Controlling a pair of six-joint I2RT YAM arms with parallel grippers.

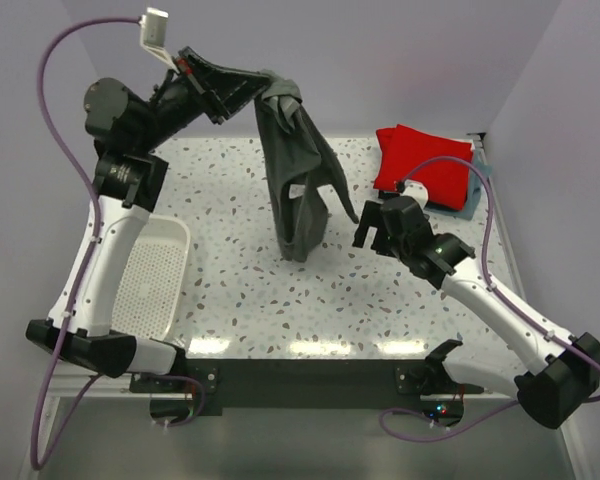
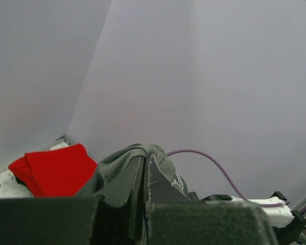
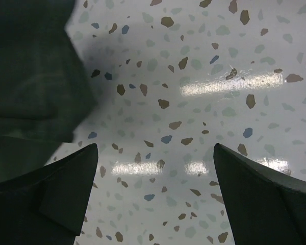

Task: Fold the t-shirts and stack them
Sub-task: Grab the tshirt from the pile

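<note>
Top external view, entries in order of relevance.

1. Dark grey t-shirt (image 1: pixel 296 190): hangs bunched in a long drape over the middle of the bench (image 1: pixel 240 300). Its lowest fold appears to reach the surface.
2. Left end effector (image 1: pixel 267 88): raised high and clamped shut on the top of the dark grey t-shirt. The left wrist view confirms cloth pinched between closed fingers (image 2: pixel 137 176).
3. Right end effector (image 1: pixel 364 226): low, just beside the lower part of the drape, with jaws spread wide and nothing between them. Its own wrist view shows dark cloth at upper left and bare bench between the fingers.
4. Red t-shirt (image 1: pixel 420 160): folded at the far right corner. It lies on the light blue-grey t-shirt (image 1: pixel 470 200), of which only an edge shows.
5. White perforated tray (image 1: pixel 150 280): at the left of the bench, not involved.

Step in hand, as judged: the grey shirt is lifted for opening out, with folding not yet begun.

Next move calls for: the left end effector to open and let go of the hanging cloth. The two end effectors can then grip and stretch the shirt and lay it flat. The bunched folds make picking a single layer the difficulty.
</note>
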